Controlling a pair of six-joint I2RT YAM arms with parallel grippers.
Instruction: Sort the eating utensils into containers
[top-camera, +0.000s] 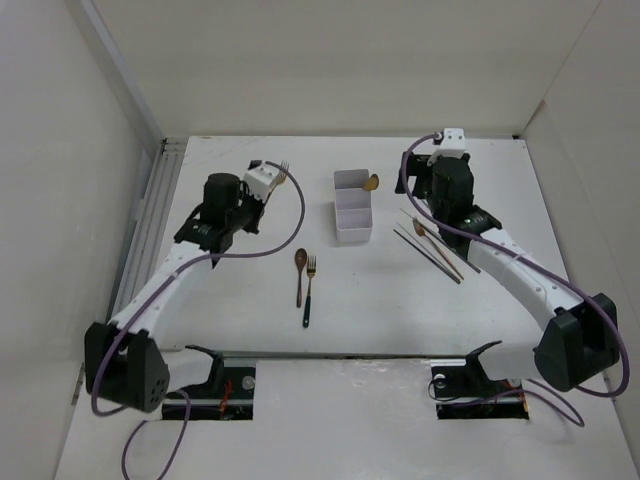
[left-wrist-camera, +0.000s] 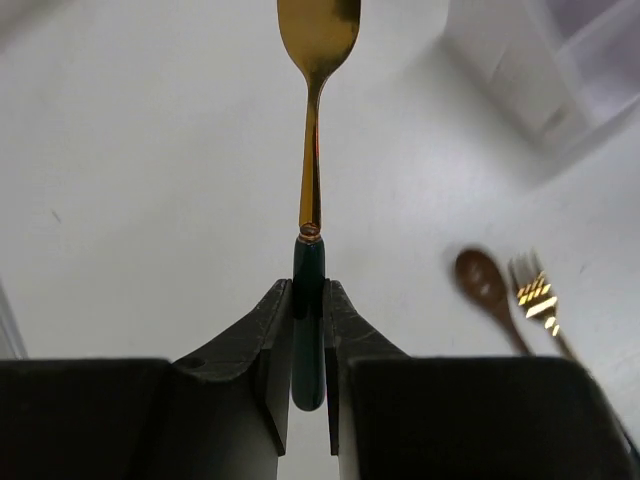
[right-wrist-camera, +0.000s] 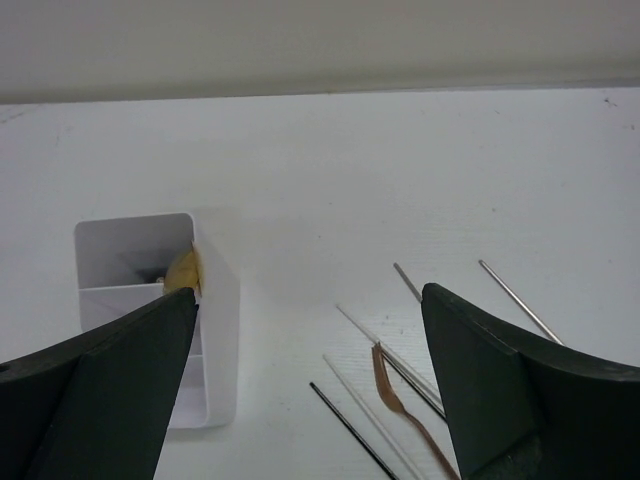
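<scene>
Left gripper: My left gripper (left-wrist-camera: 308, 292) is clenched on the dark handle of a fork (left-wrist-camera: 312, 150), whose gold head points away from the wrist. From overhead I see its tines just past the fingers, held up over the far left of the table.
Right gripper: My right gripper (right-wrist-camera: 308, 295) hangs high with its jaws spread wide and nothing between them, above the ground between the box and the chopsticks.
Box: The white three-compartment box (top-camera: 352, 208) stands mid-table toward the far side. A gold spoon head (top-camera: 372, 182) leans out of its farthest compartment.
Loose pair: A brown-headed spoon (top-camera: 300, 272) and a second fork (top-camera: 309, 292) lie side by side, nearer to me than the box and a little to its left, with their handles toward the arm bases.
Chopsticks: Several thin chopsticks (top-camera: 432, 248) lie fanned out to the right of the box. A brownish utensil (right-wrist-camera: 400, 410) lies among them; I cannot tell whether it is a spoon or a fork.
In the way: In the overhead view the right arm (top-camera: 500, 262) runs along the right edge of that pile. A purple cable (top-camera: 302, 215) loops off the left arm, near the loose pair but apart from it.
Surface: A plain white table (top-camera: 400, 320), with two slots at the near edge beside the arm mounts.
Room: Bare white panels (top-camera: 330, 60) close it in on three sides, and a metal rail (top-camera: 155, 200) runs along the left edge.
</scene>
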